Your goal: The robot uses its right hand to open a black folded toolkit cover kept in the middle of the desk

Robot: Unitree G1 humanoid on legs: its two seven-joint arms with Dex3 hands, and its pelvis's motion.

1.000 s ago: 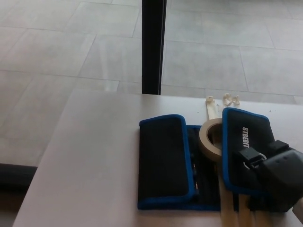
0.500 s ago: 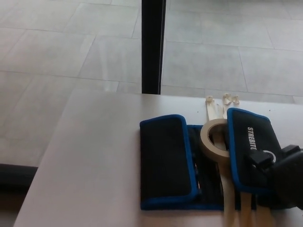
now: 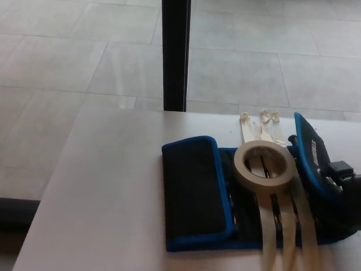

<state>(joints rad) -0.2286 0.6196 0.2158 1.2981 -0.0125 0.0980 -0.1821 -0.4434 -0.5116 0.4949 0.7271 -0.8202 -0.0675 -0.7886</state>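
The black toolkit cover [image 3: 194, 195] with blue trim lies on the right part of the white desk [image 3: 107, 186]. Its left flap is still folded flat over the middle. The right flap [image 3: 312, 161] stands tilted up on edge, showing white lettering. My right hand [image 3: 350, 197] shows only at the picture's right edge, against that raised flap and holding it by its strap. The middle panel [image 3: 248, 206] with tool slots is uncovered. My left hand does not show.
A beige tape roll [image 3: 264, 165] lies on the open middle panel. Pale strips [image 3: 269, 226] run under it from the desk's far side to the near edge. A black pole [image 3: 175, 53] stands behind the desk, on a grey tiled floor.
The right flap has swung up and to the right, from lying flat to standing on edge. My right hand has moved right, nearly out of view. The camera shifted slightly.
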